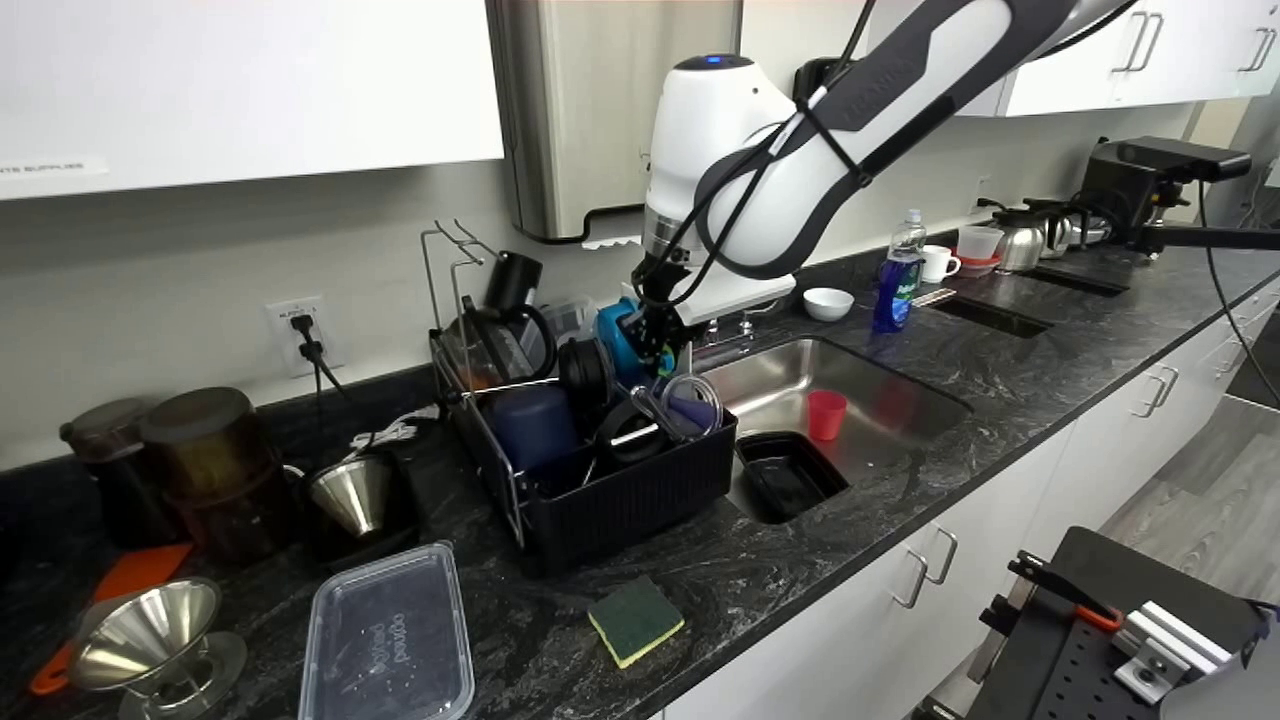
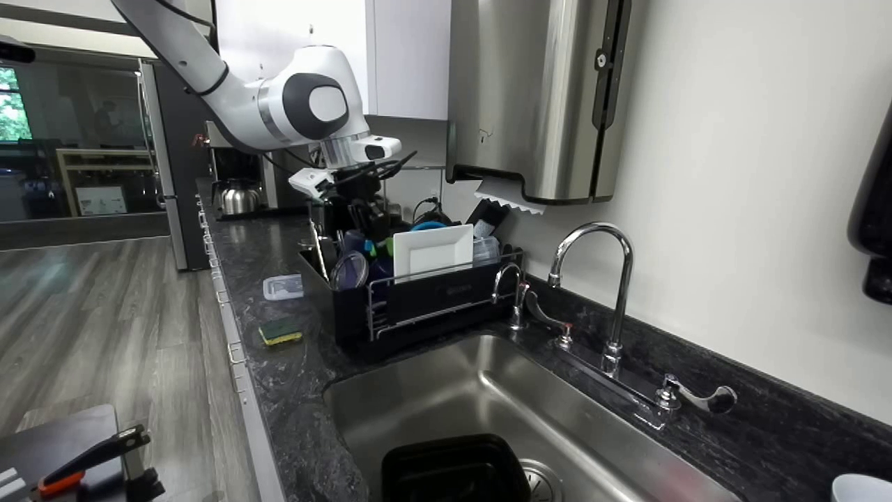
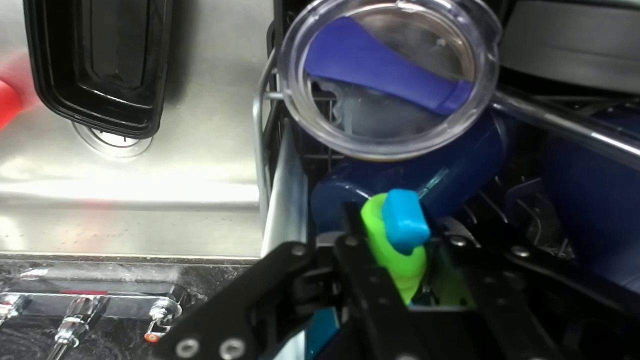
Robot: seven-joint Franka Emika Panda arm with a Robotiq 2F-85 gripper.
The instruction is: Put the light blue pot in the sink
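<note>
The small round light blue plastic pot (image 1: 615,335), in the black dish rack (image 1: 635,500), is clamped by its lime-green handle (image 3: 387,252) in the black gripper (image 3: 395,235). If it is swung low toward the rectangular steel sink (image 1: 760,388) at right, the white square plate (image 2: 432,251) could be toppled.

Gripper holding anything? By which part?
Looks like the light blue pot, pinched by its blue-tipped green handle.
</note>
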